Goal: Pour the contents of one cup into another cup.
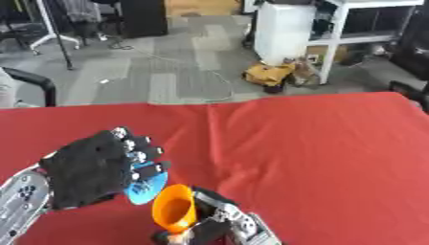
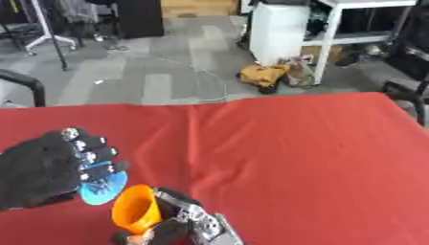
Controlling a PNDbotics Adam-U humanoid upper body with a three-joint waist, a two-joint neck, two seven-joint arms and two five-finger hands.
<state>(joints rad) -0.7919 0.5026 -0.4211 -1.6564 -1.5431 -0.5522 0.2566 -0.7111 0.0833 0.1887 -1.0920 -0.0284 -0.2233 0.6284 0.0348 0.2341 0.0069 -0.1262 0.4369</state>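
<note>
Pour in progress, I think: orange cup (image 1: 174, 209) roughly upright, mouth up, blue cup (image 1: 146, 186) just left of it tipped towards it, rims nearly touching. Right hand (image 1: 220, 221) curled round the orange cup; left hand (image 1: 92, 168) wrapped round the blue one. Both low over red table (image 1: 318, 158).

No text, label, brand, number or sign can be read anywhere in either view. The orange plastic cup (image 1: 174, 208) and the red tablecloth (image 1: 318, 158) show plain, unmarked surfaces.
</note>
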